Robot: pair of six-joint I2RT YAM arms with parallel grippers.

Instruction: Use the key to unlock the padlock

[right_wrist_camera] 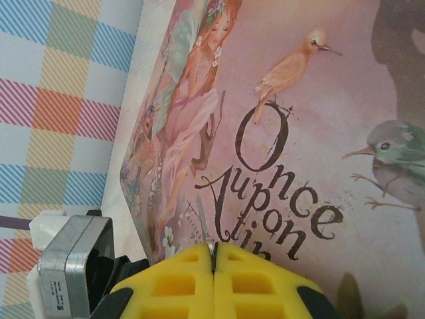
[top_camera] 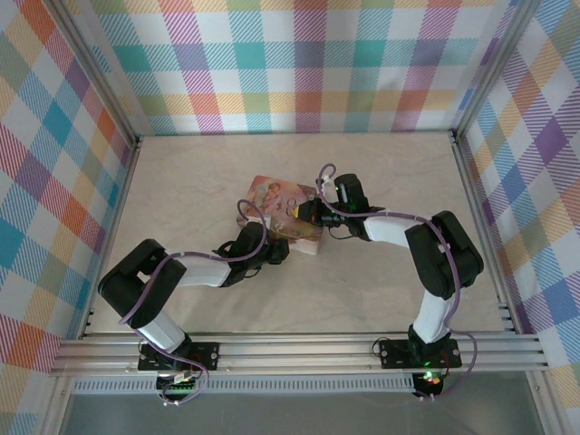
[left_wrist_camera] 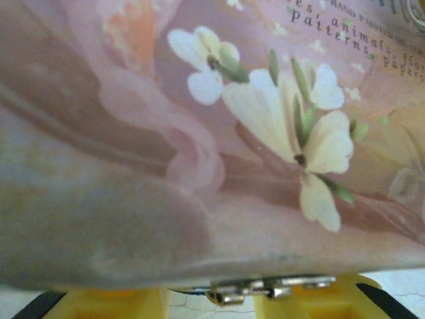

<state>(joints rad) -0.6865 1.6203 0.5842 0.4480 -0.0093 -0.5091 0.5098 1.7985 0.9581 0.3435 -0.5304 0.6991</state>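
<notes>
The pink illustrated tin box (top_camera: 276, 204) lies mid-table, its "Once upon" lid (right_wrist_camera: 299, 133) under my right wrist. My right gripper (right_wrist_camera: 214, 249) hovers over the lid, shut on the key (right_wrist_camera: 207, 229), whose thin silvery blade sticks out between the yellow fingers. My left gripper (top_camera: 275, 249) is at the box's near edge. Its yellow fingers (left_wrist_camera: 113, 302) stand apart, tips hidden under the flowered box side (left_wrist_camera: 199, 133). A silvery fitting (left_wrist_camera: 265, 287) with a thin blue sliver beside it peeks out between them. Whether that is the padlock, I cannot tell.
Plaid walls (top_camera: 299, 63) close in the pale marbled table (top_camera: 199, 172) on three sides. An aluminium rail (top_camera: 299, 349) with both arm bases runs along the near edge. Bare table lies behind and to both sides of the box.
</notes>
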